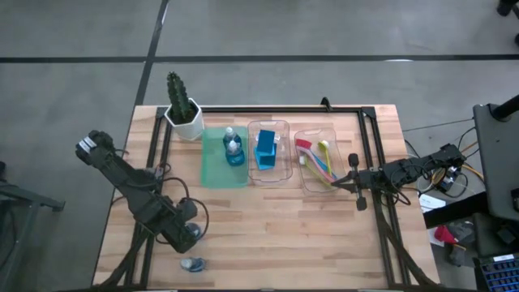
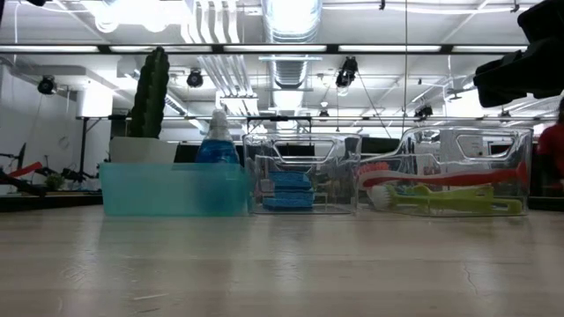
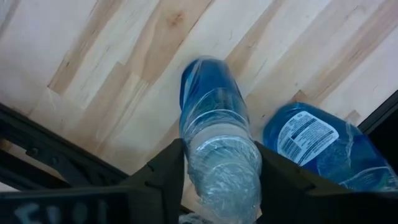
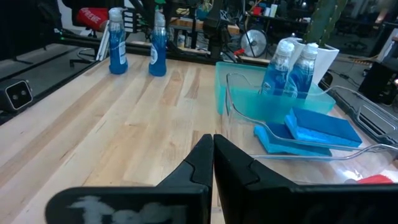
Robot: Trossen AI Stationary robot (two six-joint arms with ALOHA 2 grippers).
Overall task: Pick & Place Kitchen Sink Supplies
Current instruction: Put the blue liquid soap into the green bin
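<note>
A blue bottle is clamped by the left gripper; the right gripper (fingers pressed together) is held beside the clear tray.

Table: pale wood, matt. Held bottle: glossy clear plastic, probably film-wrapped. Trays: shiny clear plastic. Sponges: matt, soft-looking. Fingers: dull black.

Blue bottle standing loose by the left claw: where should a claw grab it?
Its neck, from above, one finger each side. The loose bottle stands upright with bare table around it, and the left claw holds its twin that way.
</note>
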